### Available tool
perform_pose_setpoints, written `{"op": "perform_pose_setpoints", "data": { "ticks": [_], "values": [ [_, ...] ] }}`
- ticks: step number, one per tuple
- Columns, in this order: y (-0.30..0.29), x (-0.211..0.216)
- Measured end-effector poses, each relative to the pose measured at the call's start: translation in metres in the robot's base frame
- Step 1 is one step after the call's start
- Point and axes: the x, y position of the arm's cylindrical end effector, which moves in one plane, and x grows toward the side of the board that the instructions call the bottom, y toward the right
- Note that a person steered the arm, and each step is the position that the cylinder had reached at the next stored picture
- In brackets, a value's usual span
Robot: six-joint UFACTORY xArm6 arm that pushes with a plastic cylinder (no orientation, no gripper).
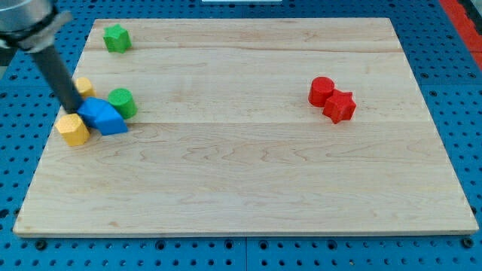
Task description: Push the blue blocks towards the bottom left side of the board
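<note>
On the view's left side of the wooden board (248, 181), my tip (76, 108) touches the top-left edge of the blue blocks (103, 117). My tip is only a rod, so it holds nothing. A yellow block (73, 129) touches the blue ones on their left. Another yellow block (83, 86) peeks out behind my rod. A green cylinder (121, 102) sits just right of the blue. A green star-like block (116, 37) is near the top left. Far right, a red cylinder (321, 91) touches another red block (340, 106). Blue pegboard (15, 165) lies all around.

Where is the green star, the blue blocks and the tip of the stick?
green star block (116, 38): camera view, its top face.
blue blocks (103, 116): camera view, top of the blue cluster.
my tip (75, 106): camera view, rod's very end, at the cluster's upper left.
</note>
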Motion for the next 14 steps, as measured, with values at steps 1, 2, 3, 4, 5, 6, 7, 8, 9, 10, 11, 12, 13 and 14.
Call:
{"op": "perform_pose_setpoints", "data": {
  "ticks": [1,2,3,4,5,6,7,8,9,10,11,12,13,14],
  "values": [
    [0.021,0.001],
    [0.062,0.004],
    [0.102,0.006],
    [0.109,0.031],
    [0.109,0.064],
    [0.159,0.072],
    [0.164,0.098],
    [0.157,0.132],
    [0.089,0.134],
    [0.056,0.134],
    [0.078,0.134],
    [0.14,0.125],
    [0.128,0.102],
    [0.114,0.099]
  ]
}}
